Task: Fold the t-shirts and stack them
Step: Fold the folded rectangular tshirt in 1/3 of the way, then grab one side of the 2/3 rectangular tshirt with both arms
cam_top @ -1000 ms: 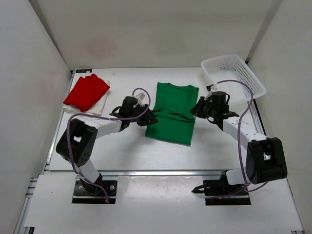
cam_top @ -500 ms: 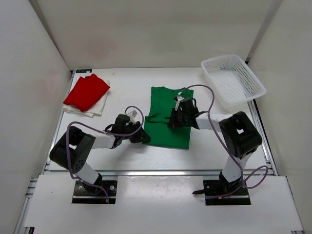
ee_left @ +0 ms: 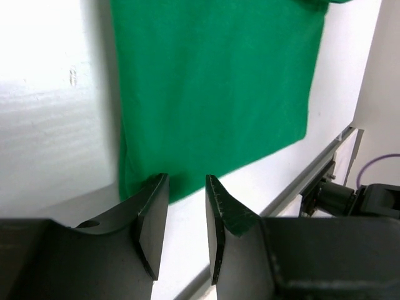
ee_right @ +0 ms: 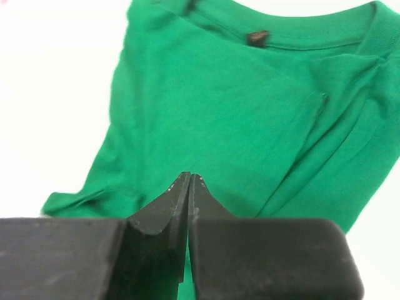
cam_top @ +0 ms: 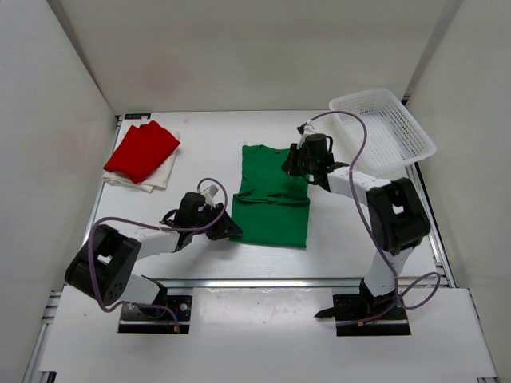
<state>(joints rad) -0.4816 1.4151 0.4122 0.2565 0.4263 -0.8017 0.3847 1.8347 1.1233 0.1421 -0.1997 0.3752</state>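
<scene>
Green t-shirt (cam_top: 271, 203) lies flat mid-worktop (cam_top: 207, 144), collar toward the far side and hem toward you. Its sleeves are folded in over the body, so the outline is a rough rectangle.

Your left tool (cam_top: 231, 231) sits low at the near-left corner of the green t-shirt. In the left wrist view its fingers (ee_left: 153, 212) stand apart. The gap between them shows bare worktop, with the shirt's hem edge just past the tips. No cloth is pinched there.

Your right tool (cam_top: 289, 165) is over the far-right part of the green t-shirt, near the collar and the folded-in right sleeve. In the right wrist view its jaws are pressed together and no fabric shows between them. You cannot tell from either view whether the tips touch the cloth or hang just above it.

Red t-shirt (cam_top: 142, 150) is folded at the far-left of the worktop and lies on top of the white t-shirt (cam_top: 164, 174), whose edge peeks out on the right and near sides. Both are well apart from the green one.

A white mesh basket (cam_top: 415, 136) stands at the far-right corner, tilted over the worktop's edge.
</scene>
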